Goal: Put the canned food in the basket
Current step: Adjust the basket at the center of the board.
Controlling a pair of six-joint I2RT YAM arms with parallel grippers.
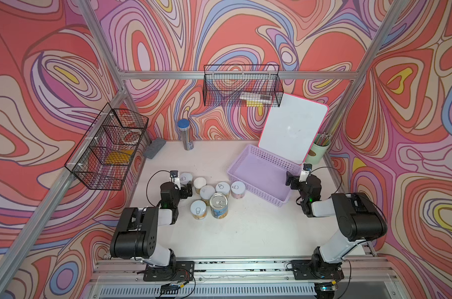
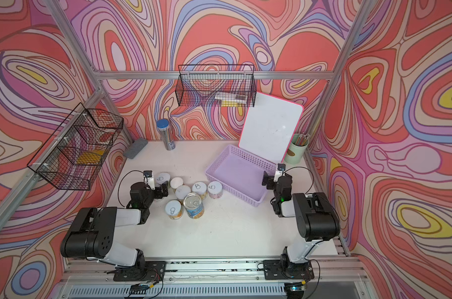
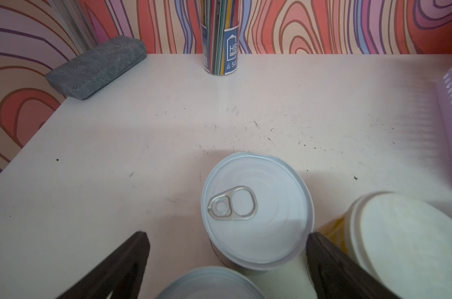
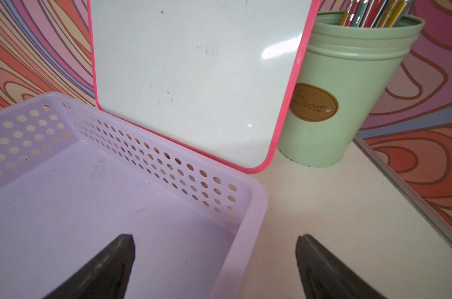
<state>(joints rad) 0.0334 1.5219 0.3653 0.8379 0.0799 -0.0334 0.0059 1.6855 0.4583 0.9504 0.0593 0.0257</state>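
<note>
Several cans of canned food [image 1: 212, 192] stand clustered on the white table left of centre, the biggest with a blue label [image 1: 219, 205]. My left gripper [image 1: 185, 186] hangs open over the cluster's left end. In the left wrist view a pull-tab can [image 3: 256, 212] stands between and just ahead of the fingers, another lid [image 3: 209, 284] lies under the left gripper [image 3: 226, 235], and a cream-lidded can [image 3: 400, 233] sits beside one finger. The lavender basket [image 1: 258, 178] is empty. My right gripper [image 1: 296, 177] is open above its right rim, holding nothing; in the right wrist view the right gripper [image 4: 215, 236] straddles the basket's rim [image 4: 248, 227].
A pink-framed whiteboard [image 1: 294, 126] leans behind the basket, with a green pencil cup [image 1: 318, 152] to its right. A clear pencil tube [image 1: 185, 134] and a grey block [image 1: 154, 151] stand at the back left. Black wire baskets [image 1: 241, 86] [image 1: 108, 147] hang on the walls.
</note>
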